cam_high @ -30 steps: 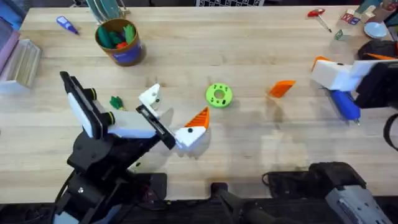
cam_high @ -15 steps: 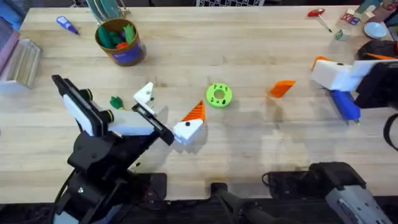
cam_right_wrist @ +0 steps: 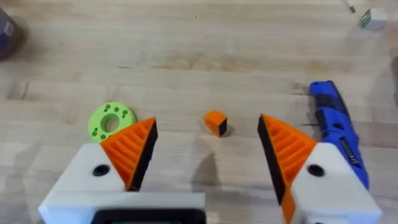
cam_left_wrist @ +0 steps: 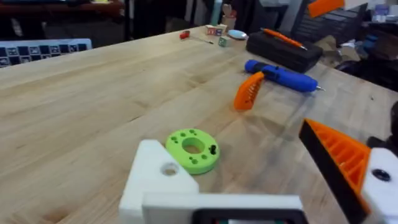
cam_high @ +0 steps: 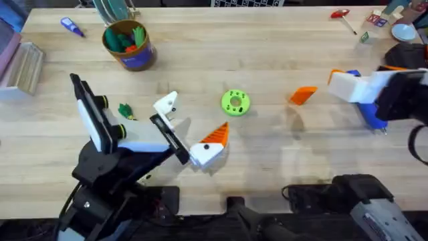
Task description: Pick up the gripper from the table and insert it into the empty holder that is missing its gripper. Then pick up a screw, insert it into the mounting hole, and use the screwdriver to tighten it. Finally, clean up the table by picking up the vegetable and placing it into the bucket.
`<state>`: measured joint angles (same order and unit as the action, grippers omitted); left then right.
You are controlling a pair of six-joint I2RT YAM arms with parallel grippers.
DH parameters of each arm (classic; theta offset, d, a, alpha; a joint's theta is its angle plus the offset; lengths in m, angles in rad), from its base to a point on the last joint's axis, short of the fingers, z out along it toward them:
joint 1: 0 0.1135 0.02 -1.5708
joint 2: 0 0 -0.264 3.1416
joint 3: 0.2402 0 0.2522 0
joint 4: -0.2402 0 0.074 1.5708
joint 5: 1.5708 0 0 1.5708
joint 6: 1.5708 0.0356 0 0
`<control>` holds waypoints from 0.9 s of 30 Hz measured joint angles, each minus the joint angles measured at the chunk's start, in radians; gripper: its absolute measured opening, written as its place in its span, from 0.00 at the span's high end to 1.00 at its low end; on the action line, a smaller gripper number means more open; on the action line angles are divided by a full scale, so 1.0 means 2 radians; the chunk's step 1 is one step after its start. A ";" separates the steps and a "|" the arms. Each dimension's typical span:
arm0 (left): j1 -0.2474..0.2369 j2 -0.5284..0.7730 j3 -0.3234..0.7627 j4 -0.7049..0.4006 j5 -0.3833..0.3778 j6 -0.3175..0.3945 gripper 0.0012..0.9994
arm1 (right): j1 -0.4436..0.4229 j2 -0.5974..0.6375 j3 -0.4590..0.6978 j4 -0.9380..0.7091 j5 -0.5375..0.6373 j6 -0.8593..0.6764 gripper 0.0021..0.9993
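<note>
1. Left gripper [cam_high: 189, 126] sits low over the table [cam_high: 267, 60] at lower centre-left, jaws spread wide, nothing between them.
2. One of its jaws is the holder [cam_high: 165, 105], plain white with a dark dot and no orange tip; the other jaw carries an orange ribbed pad [cam_high: 215, 136].
3. In the left wrist view the holder [cam_left_wrist: 163, 180] is just in front of the green disc [cam_left_wrist: 193, 150]; whether they touch is unclear.
4. Loose orange gripper [cam_high: 303, 94] lies on bare wood right of centre, between the green disc [cam_high: 235, 102] and the right arm, apart from both.
5. Right gripper [cam_right_wrist: 208, 149] is open and empty, both orange pads on, with the loose orange gripper [cam_right_wrist: 216, 122] seen end-on on the table ahead between the jaws, not touched.
6. Screwdriver [cam_high: 371, 110] lies flat at the right side, partly under the right arm; in the right wrist view its blue body [cam_right_wrist: 334, 127] is just beside one jaw.
7. Vegetable [cam_high: 125, 110] lies on the table close by the left arm's wrist, well apart from the bucket [cam_high: 128, 45].
8. Bucket stands upright at upper left, with green and orange pieces inside.
9. Red-handled tool [cam_high: 343, 17] lies at the far right edge; small blue pen-like tool [cam_high: 71, 27] at the far left.
</note>
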<state>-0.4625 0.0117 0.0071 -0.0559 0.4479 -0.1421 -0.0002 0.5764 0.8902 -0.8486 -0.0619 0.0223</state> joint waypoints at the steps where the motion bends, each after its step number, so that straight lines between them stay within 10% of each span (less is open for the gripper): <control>1: 0.000 0.000 0.000 0.000 0.005 0.002 0.01 | 0.000 0.011 0.000 0.000 -0.006 0.000 0.01; 11: 0.000 0.000 0.000 0.000 0.026 0.006 0.01 | 0.001 0.207 0.029 0.005 -0.027 -0.017 0.01; 27: 0.000 0.000 0.000 0.000 0.029 0.006 0.01 | 0.025 0.349 0.051 -0.008 0.046 -0.243 0.01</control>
<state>-0.4625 0.0119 0.0074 -0.0555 0.5050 -0.1303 0.0502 1.2740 0.9913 -0.8639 0.0305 -0.4642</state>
